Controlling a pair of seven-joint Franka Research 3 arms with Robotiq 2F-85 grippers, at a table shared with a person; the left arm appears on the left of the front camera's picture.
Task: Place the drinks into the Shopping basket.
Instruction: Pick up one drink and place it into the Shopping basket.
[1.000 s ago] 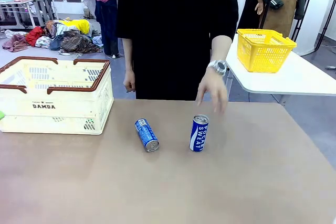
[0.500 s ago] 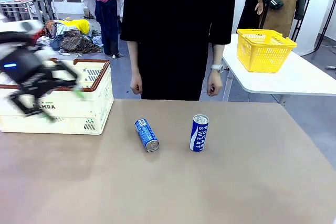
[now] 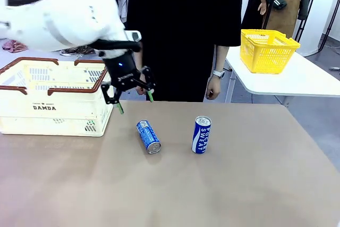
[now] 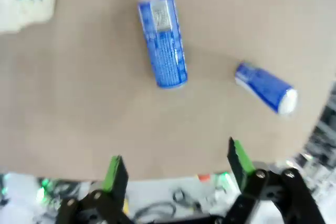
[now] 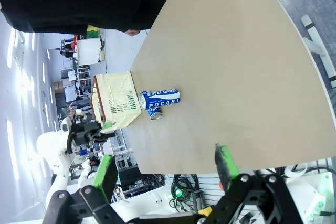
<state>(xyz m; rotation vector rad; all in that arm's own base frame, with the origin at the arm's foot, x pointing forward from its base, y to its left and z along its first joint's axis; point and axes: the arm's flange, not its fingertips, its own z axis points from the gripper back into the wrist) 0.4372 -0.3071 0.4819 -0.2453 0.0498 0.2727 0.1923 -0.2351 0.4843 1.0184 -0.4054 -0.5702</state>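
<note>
While a person in black (image 3: pixel 183 25) is standing at the table's twelve o'clock edge, the left gripper (image 3: pixel 135 103) is hovering above the brown table (image 3: pixel 228 190). Its green-padded claw is spreading wide and gripping nothing. In the front view it is hanging at about eleven o'clock of the lying blue can (image 3: pixel 148 136), apart from it, and just at three o'clock of the Shopping basket (image 3: pixel 64 118). That cream-white basket, dark brown at the rim and printed "DAMDA", is sitting at the table's nine o'clock side.

The lying blue can is resting on its side near the table's middle, its silver end pointing toward five o'clock. The upright Pocari Sweat can (image 3: pixel 201 135) is standing near it at three o'clock, not touching it. Both drinks are sitting on the tabletop, outside the basket. The person's hand (image 3: pixel 213 87), with a wristwatch (image 3: pixel 217 74) above it, is hanging beyond the far edge, at twelve o'clock of the upright can. A yellow mesh basket (image 3: pixel 267 51) is sitting on a white side table (image 3: pixel 303 81) at two o'clock.

The left wrist view is looking down past the parted fingers (image 4: pixel 115 166) at both cans, blurred. In the right wrist view the right gripper (image 5: pixel 165 163) is also spreading its claw wide, gripping nothing, well apart from the cans.
</note>
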